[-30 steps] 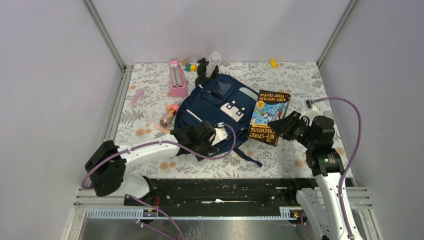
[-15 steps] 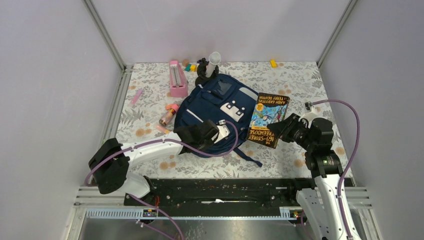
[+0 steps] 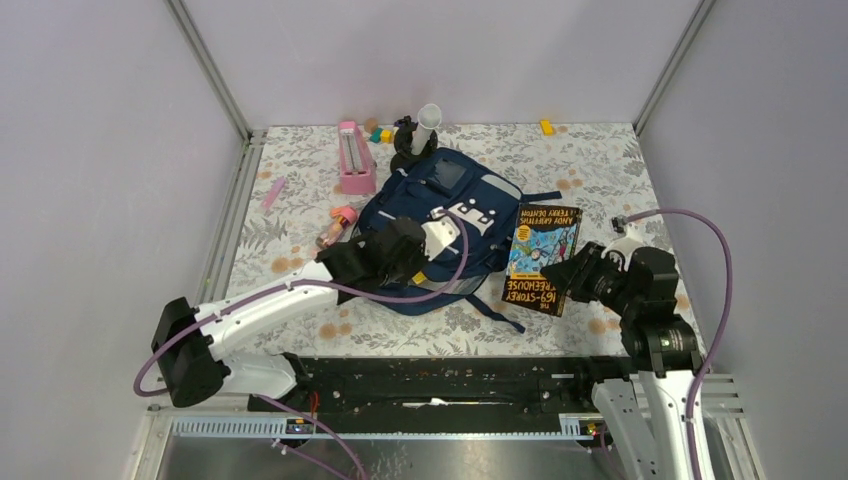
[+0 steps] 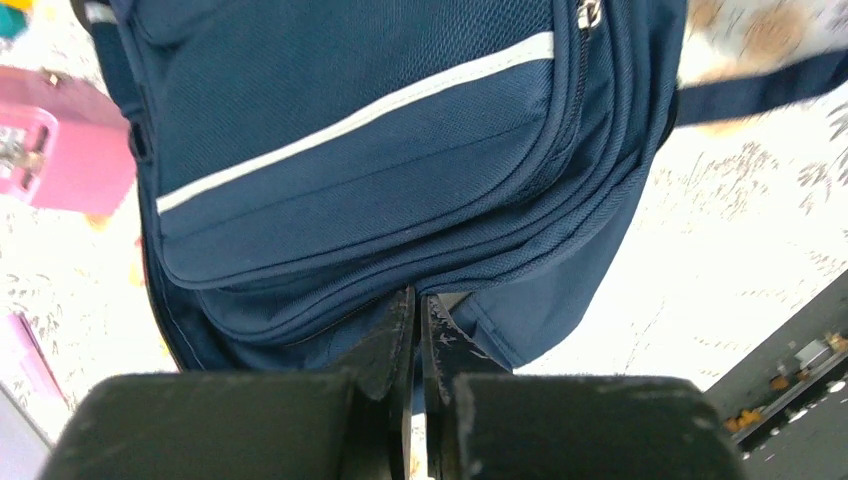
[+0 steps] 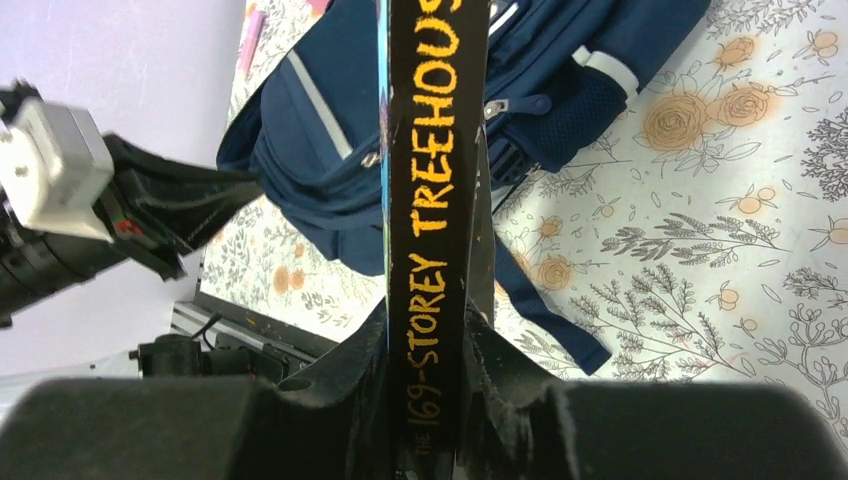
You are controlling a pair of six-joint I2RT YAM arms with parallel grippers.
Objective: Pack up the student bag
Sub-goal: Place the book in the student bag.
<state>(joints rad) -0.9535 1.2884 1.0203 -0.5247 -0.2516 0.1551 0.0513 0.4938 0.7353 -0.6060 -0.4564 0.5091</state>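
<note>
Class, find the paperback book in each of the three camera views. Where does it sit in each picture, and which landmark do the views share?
Top view: the book lies right of centre, against the right side of the backpack.
Left wrist view: the book is not in it; the backpack fills the upper frame.
Right wrist view: the book stands spine-on, running up the middle.
Shared landmark: the navy backpack, seen in all three.

Left arm extended, left hand (image 4: 414,296) pinching the student bag (image 4: 350,150), right hand (image 5: 428,325) clamping book (image 5: 430,150).

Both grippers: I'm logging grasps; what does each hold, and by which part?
Right gripper clamps the Treehouse book at its spine's end; left gripper seemingly pinches the student bag by its bottom edge.
</note>
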